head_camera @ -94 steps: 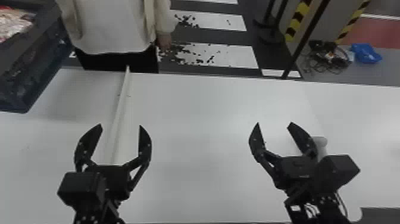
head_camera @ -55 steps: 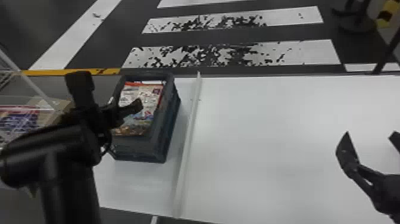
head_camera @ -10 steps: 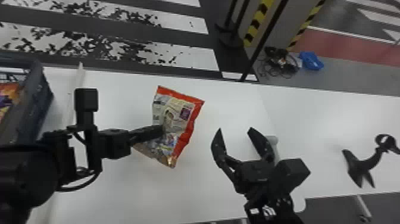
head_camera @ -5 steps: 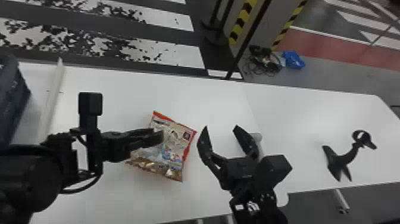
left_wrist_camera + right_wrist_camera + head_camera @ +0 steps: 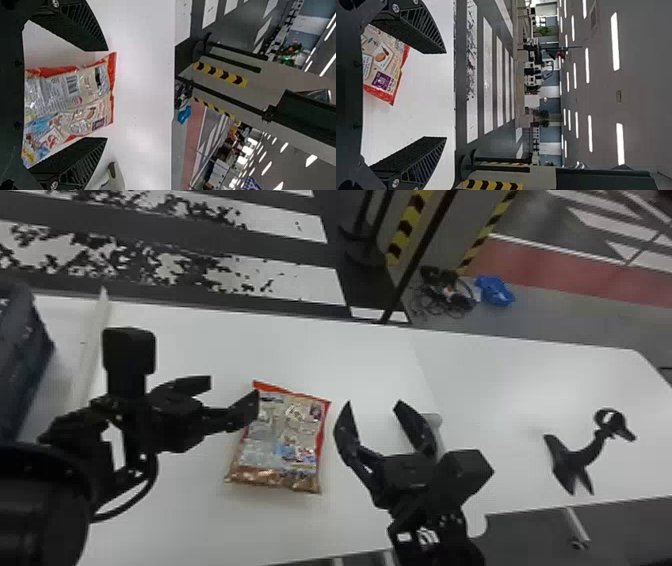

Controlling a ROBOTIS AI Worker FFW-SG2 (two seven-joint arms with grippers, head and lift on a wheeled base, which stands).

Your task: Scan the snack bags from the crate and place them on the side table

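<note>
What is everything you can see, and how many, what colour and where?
Snack bag: one, red and silvery, lying between the grippers
Table: one or two joined, white, under the bag
Crate: one, dark blue-grey, far left
Long strip: one, white, beside the crate
Stand with ring: one, black, right side
Small rounded piece: one, pale, behind the right gripper
Striped strips: two, yellow-black, beyond the table
Cables: a tangle, mostly black, on the floor
Crumpled thing: one, blue, beside the cables
Floor stripes: several, white, beyond the table
Ceiling lights: many, white, overhead
Left gripper: one, black, left of the bag, open
Right gripper: one, black, right of the bag, open
</note>
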